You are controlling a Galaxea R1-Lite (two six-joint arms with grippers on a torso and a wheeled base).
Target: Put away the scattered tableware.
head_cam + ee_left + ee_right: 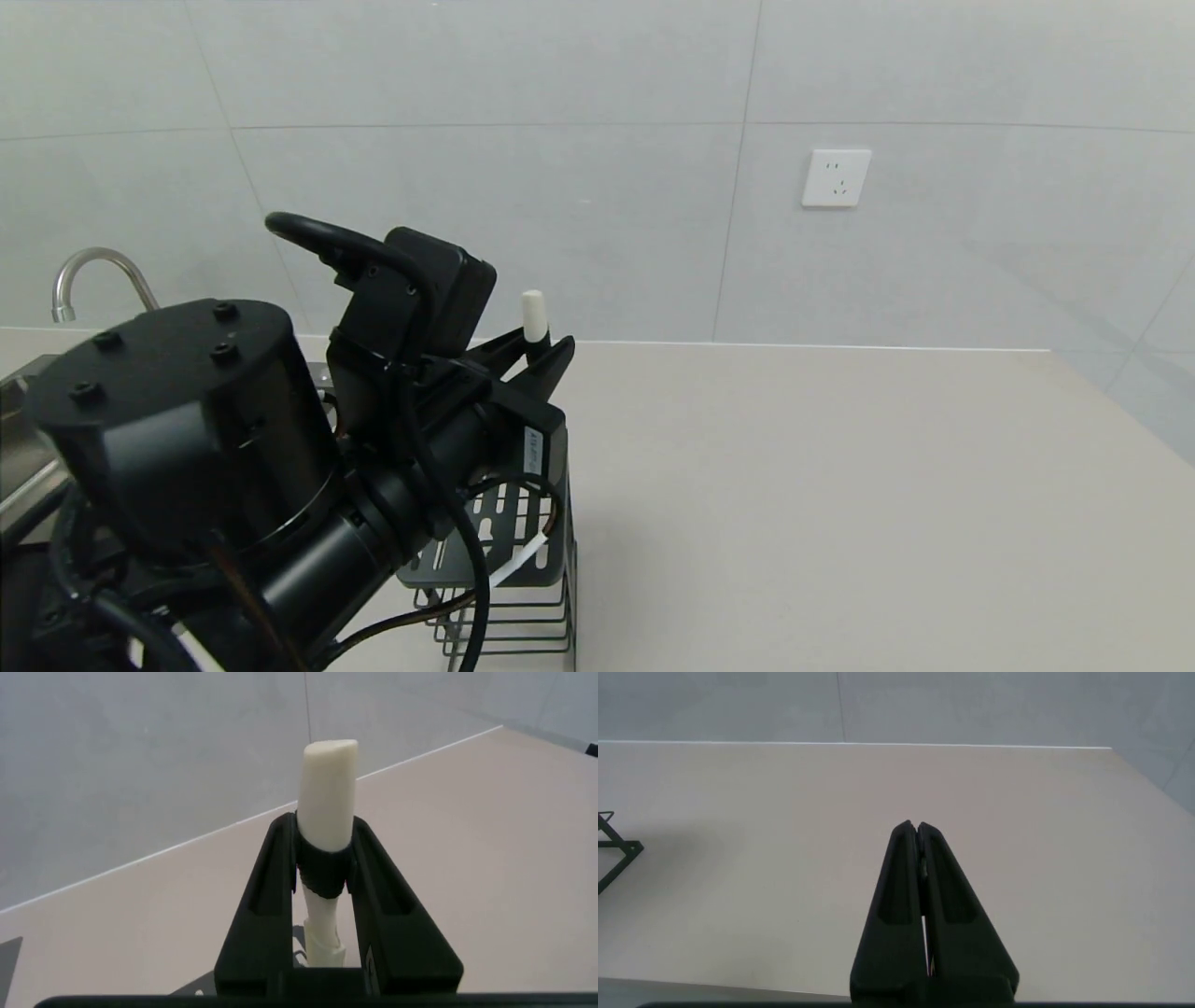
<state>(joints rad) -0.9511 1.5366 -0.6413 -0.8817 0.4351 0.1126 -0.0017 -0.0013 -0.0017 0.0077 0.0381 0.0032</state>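
— Where is the utensil [328, 784]?
— In the left end effector [322, 833], raised above the rack [509, 551]. It stands roughly upright, and its cream-white rounded tip pokes up past the fingertips.
— How is it held?
— Both black fingers [266, 896] are drawn in against its shaft from either side, with only the shaft's width between them. A dark band circles the shaft where they pinch. Lower down, the shaft runs on between the fingers toward the palm. Its working end is hidden, so I cannot tell whether it is a spoon, a fork or something else.
— And the rack?
— It is a black wire frame with a slotted plate, sitting on the pale surface [840, 485]. The left arm [187, 439] covers much of it, so I cannot tell what it holds.
— The right end effector [918, 831]?
— It is pressed fully together, fingers touching along their length, with nothing between them. It hangs over the surface, well apart from the rack.
— Anything else around the rack?
— Beyond it, on the left arm's side, a curved metal tap [93, 275] rises over a sink [23, 439]. On the tiled wall [560, 140] behind the rack, off toward the right, is a white socket [836, 177].
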